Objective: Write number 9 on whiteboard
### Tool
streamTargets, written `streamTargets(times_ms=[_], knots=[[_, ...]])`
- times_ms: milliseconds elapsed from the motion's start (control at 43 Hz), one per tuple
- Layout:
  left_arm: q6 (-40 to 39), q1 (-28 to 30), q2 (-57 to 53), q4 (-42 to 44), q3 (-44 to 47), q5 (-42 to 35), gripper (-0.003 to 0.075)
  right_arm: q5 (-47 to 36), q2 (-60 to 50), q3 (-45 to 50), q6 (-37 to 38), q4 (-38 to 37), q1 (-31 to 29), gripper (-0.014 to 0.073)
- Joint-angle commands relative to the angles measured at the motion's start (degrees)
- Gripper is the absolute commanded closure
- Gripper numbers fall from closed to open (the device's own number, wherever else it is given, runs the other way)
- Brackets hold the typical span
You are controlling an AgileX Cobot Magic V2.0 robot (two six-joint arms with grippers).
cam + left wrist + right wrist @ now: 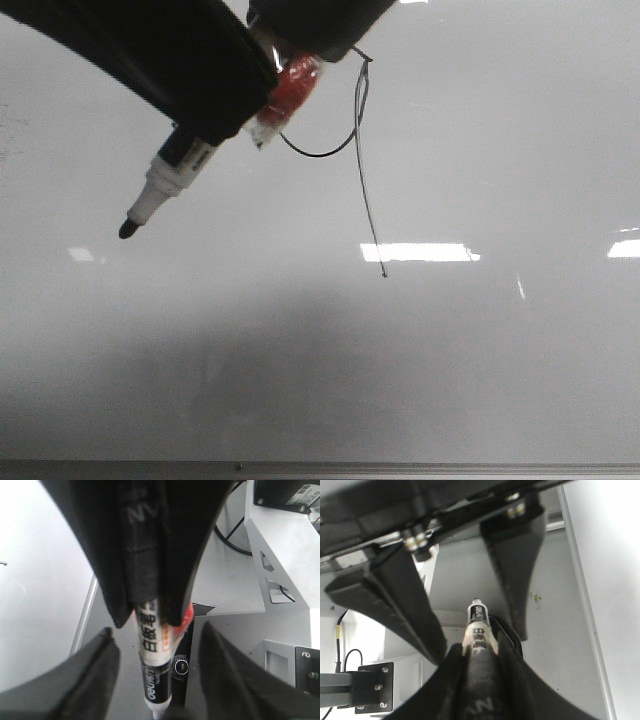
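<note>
**Now the marker hangs off the board, beside the 9**

Plainly, the right gripper (480, 652) is clamped on the marker (170, 175); in its wrist view the two black fingers press on the barrel from both sides, and the printed white label comes out beyond their tips. The left gripper (157, 637) stands spread; its fingers sit well apart on either side of the same marker, with a gap showing on each side; whether either finger touches the barrel cannot be told.

From the front, the marker slants down towards the left side of the board, its black tip lowest; the tip shows against bare board, though whether it touches the surface cannot be told. A red piece sits beside the upper end of the marker, close under the dark gripper bodies at the top of the view.

The number 9 (357, 140) is a thin black line on the whiteboard (450, 380), just right of the red piece; the lower curve of its loop shows, the upper part is hidden behind the grippers, and the long tail slants down to the right, ending by a bright reflection (415, 252). A grey frame strip (400, 468) runs along the near edge.
</note>
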Motion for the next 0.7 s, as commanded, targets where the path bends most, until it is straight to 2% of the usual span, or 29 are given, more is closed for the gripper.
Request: streamTargets(times_ms=[0, 163, 349, 488, 674], knots=[[-0.41, -0.36, -1.66, -2.83, -1.82, -0.87, 0.0524, 4.85, -2.21, -1.81, -1.04, 3.84, 0.11, 0.0652], [-0.41, -0.36, -1.66, -2.83, -1.82, -0.87, 0.0731, 4.85, -2.21, -1.81, -1.09, 4.3, 0.11, 0.0652], [-0.24, -0.36, -1.66, -2.83, -1.82, -0.87, 0.0739, 3.86, -2.21, -1.81, -1.09, 5.52, 0.11, 0.0632], [-0.24, -0.36, -1.66, -2.83, -1.82, -0.87, 0.0739, 2.76, -2.21, -1.88, -1.09, 7.1, 0.11, 0.0454], [-0.24, -0.36, -1.66, -2.83, -1.82, -0.87, 0.0739, 1.24, -2.49, -4.11, -1.09, 7.3, 0.11, 0.0128]])
